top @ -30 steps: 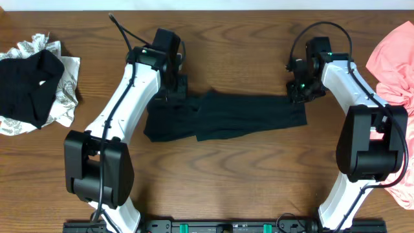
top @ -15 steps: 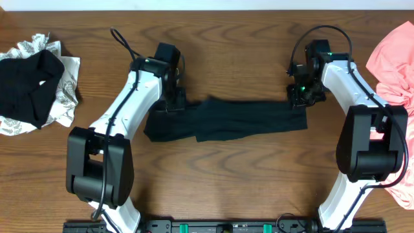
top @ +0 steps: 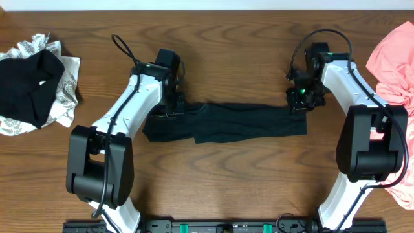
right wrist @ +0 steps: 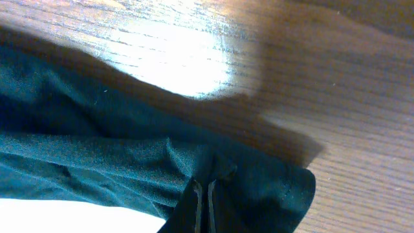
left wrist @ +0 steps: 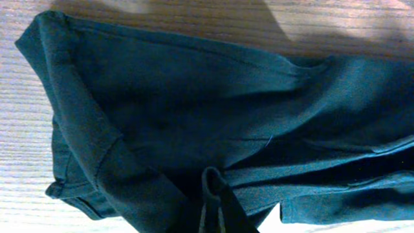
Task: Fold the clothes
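A plain black shirt lies stretched in a long band across the middle of the table, bunched at its left end. My left gripper is shut on a pinch of the shirt's upper left edge. In the left wrist view, the fabric loops over the closed left gripper. My right gripper is shut on the shirt's upper right corner. The right wrist view shows the cloth folded around the closed right gripper. More clothes lie at both table ends.
At the far left, another black garment rests on a white-grey patterned piece. A salmon-pink tee is heaped at the right edge beside the right arm's base. Bare wooden table lies in front of the shirt.
Both grippers have moved a little toward the near edge, dragging the shirt's far edge with them. The band is narrower and straighter than before. Both stay shut.
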`<state>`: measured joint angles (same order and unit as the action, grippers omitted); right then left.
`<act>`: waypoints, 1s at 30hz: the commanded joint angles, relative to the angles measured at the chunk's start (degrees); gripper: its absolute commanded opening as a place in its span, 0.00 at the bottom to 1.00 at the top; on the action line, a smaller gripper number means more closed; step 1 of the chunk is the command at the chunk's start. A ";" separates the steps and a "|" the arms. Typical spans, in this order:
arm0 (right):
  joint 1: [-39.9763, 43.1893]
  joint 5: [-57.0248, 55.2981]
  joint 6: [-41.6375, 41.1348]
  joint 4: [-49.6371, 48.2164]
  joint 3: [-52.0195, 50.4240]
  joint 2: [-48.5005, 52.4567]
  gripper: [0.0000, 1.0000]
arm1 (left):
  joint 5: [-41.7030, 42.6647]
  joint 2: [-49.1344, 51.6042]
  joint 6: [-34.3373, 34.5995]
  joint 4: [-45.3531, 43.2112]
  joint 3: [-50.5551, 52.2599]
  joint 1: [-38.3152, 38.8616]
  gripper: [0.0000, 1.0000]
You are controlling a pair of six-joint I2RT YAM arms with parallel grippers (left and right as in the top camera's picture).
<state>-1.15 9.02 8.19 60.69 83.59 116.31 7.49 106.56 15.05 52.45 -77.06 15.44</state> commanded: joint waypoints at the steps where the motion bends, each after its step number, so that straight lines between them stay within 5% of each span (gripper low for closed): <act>1: -0.44 1.03 -2.19 0.57 0.83 -1.68 0.01 | -0.68 -0.13 0.33 0.00 0.42 -0.24 0.06; 30: -2.38 -1.55 -2.58 -1.75 -7.85 -1.66 0.04 | -4.35 -0.04 0.28 0.42 0.92 -0.24 0.06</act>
<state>-3.25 8.95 6.44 59.35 77.32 116.14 5.02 106.56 15.05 52.49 -76.53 15.44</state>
